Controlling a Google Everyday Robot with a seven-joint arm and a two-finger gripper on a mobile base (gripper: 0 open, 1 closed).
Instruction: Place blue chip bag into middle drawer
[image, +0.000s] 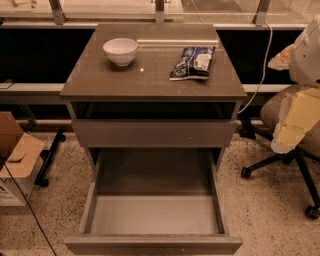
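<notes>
The blue chip bag (192, 62) lies flat on the right side of the brown cabinet top (100, 80), dark blue foil with white patches. The middle drawer (155, 212) is pulled out wide open at the bottom of the view, and its pale grey floor holds nothing. Above it is a flat brown drawer front (152, 133), shut. My gripper (293, 122), pale yellow and white, hangs at the far right of the view, close to the camera. It is to the right of the cabinet, away from the bag, and holds nothing that I can see.
A white bowl (120, 51) stands on the cabinet top left of the bag. An office chair (280, 150) on castors stands right of the cabinet, partly behind my arm. A cardboard box (15, 160) sits on the floor at the left. A white cable (262, 70) hangs behind the cabinet.
</notes>
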